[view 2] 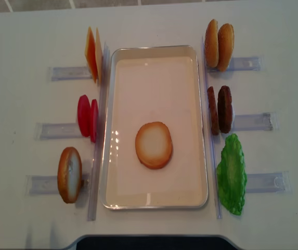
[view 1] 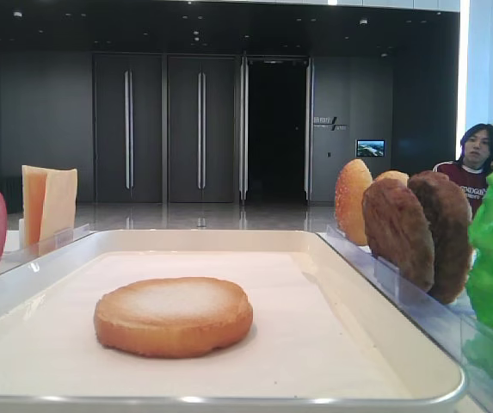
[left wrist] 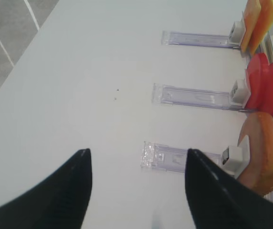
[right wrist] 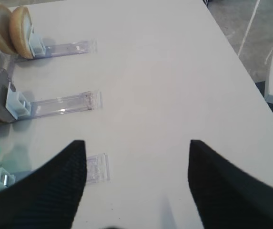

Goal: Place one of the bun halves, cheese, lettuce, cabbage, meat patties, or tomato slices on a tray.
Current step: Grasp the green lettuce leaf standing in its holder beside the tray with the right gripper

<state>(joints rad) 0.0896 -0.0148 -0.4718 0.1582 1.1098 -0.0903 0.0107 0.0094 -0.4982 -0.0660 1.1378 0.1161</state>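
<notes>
A flat bun half (view 2: 154,145) with a pale toasted face is lying on the white lining of the tray (view 2: 154,205), a little toward the near end and apart from every rim. Nothing else is lying in the tray.

On the left side of the tray, in the top view, the cheese slices (view 2: 92,54) are standing on edge at the far end, the tomato slices (view 2: 87,117) are standing in the middle, and one domed bun half (view 2: 69,174) is standing at the near end. Each group is leaning in a clear plastic divider (view 2: 60,73) just beside the tray. On the right side, two more bun halves (view 2: 219,45) are standing at the far end, the two meat patties (view 2: 219,109) are standing in the middle, and the lettuce (view 2: 231,174) is standing at the near end.

The right gripper (right wrist: 137,152) is hanging above the bare white table (right wrist: 165,71), to the right of the dividers. Its two dark fingers (right wrist: 65,181) are standing wide apart and nothing is between them.

The left gripper (left wrist: 138,160) is hanging over the table on the other side, near the divider of the domed bun half. Its fingers (left wrist: 69,191) are also spread wide and are holding nothing.

In the low front view, a person in a dark red shirt (view 1: 474,168) is sitting behind the table on the right.
</notes>
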